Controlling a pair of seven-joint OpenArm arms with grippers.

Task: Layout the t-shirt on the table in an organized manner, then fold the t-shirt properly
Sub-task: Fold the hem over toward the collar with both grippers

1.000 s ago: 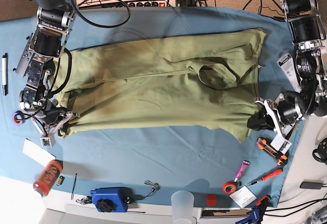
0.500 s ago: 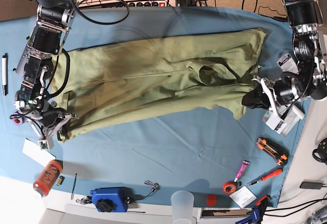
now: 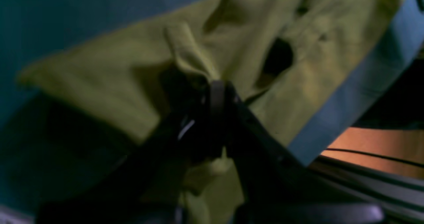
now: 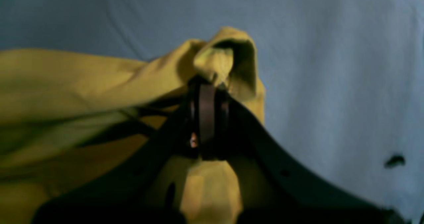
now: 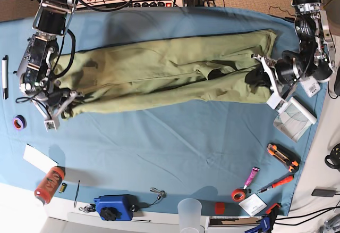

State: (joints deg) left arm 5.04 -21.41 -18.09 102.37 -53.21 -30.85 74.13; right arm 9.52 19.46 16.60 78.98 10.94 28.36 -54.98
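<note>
1. T-shirt: olive-green, stretched long across the far half of the table, near edge lifted and doubled toward the far edge.
2. Left gripper: clamped on the t-shirt's near corner at the neck end, beside the dark neck opening; pinched cloth bunched between closed jaws in the left wrist view.
3. Right gripper: closed on the t-shirt's opposite near corner at the hem end; small hood of fabric standing over the jaws in the right wrist view.
4. Handling, judged: soft, light, limp cotton; sags between the two grips, creases readily, stretches little; no fragility, small risk of slipping from a thin pinch.
5. Hold points, judged: corners and hems, where the doubled seam gives the jaws more to bite; both corners level with each other for a straight fold line.
6. Clutter beyond the t-shirt's near side: tape roll, pen, orange-handled tools; all well apart from the cloth.
</note>
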